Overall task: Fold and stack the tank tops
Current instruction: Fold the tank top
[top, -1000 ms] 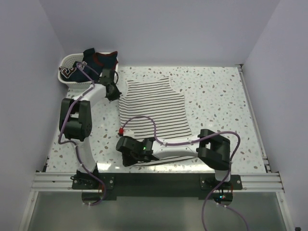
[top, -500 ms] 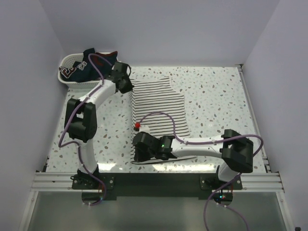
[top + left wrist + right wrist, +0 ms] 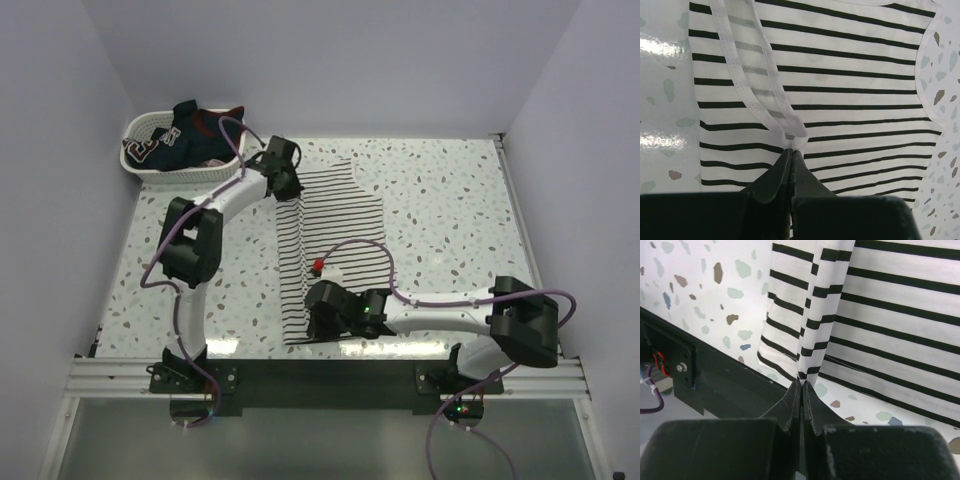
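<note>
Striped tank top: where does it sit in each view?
Top external: striped tank top at the centre of the speckled table.
Left wrist: it fills the frame, white trim pinched by left gripper.
Right wrist: upper right, folded edge pinched by right gripper.
Shared landmark: the speckled table.

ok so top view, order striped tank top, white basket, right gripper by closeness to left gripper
1. striped tank top, pinched in the left gripper itself
2. white basket, back left corner
3. right gripper, near edge, at the hem
</note>
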Robot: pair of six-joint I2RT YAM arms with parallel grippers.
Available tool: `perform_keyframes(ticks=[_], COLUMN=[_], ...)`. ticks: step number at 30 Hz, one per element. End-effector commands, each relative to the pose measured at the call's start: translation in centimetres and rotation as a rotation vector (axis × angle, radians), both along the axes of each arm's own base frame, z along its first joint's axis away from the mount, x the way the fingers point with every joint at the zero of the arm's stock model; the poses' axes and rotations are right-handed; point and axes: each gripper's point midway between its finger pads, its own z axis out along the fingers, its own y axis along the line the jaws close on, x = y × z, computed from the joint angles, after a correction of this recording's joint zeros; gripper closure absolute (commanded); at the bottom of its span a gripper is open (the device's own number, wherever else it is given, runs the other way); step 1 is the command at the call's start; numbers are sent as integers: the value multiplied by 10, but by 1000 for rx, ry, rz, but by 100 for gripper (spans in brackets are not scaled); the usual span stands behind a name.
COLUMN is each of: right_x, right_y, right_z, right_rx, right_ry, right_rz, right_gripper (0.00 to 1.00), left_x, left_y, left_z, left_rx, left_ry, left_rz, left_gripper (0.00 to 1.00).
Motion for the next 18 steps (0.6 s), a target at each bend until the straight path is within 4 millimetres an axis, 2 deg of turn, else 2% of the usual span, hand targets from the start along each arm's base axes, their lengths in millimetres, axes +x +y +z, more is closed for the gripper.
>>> perform_keyframes(ticks=[1,11,13,14,15,17,18], right_x=[3,6,9,9,9,12,12], right_y=[-8,-34,-35,-35,-37,-40,-46], right_z=[3,-15,-16,-15,-15,-9,-7], right_rx=[17,-63,-73,-75,-82,-78,-98], right_ry=[-2,-13,-25,-28,-29,-45,-51], right_rz=[-46,-112,-121,-122,-123,-140,-148], right_gripper=[100,100,96,90,89,86,85], left_x=[20,21,21,22,21,22,22], left_y=[-10,-22,-26,-27,-28,-30,-30], left_z=[19,15,14,15,15,18,22], left_rx=[-32,-47,-54,-57,-58,-62,-68], left_ry=[-79,-90,-91,-95,-96,-112,-124], left_rz=[27,-2,-16,-21,-25,-38,-44], left_gripper=[100,100,99,94,81,69,60])
